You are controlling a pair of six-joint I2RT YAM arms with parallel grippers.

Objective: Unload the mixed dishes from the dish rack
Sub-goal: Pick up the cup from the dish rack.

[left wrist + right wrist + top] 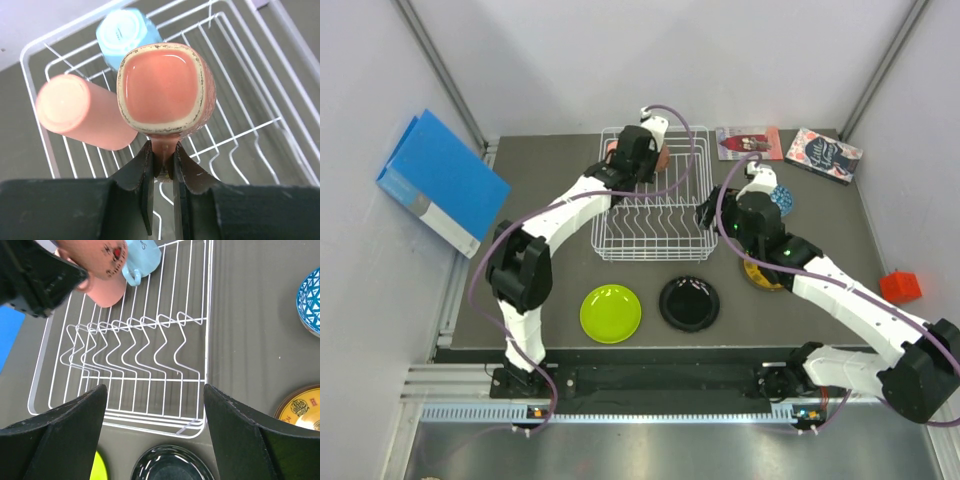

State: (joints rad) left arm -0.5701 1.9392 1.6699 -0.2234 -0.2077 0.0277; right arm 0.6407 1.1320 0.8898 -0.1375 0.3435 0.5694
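Left wrist | L hand [162,161] grips salmon cup [165,90] | rack [280,120]: pink cup [80,112], blue mug [125,32] | R hand [155,390] wide

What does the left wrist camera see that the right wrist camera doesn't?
Only the left wrist: the glossy underside of the salmon cup, its handle pinched by the left fingers. Only the right wrist: the blue patterned bowl, yellow patterned plate, black plate and lime-green plate on the table. Both: the white wire dish rack, light blue mug and pink cup.
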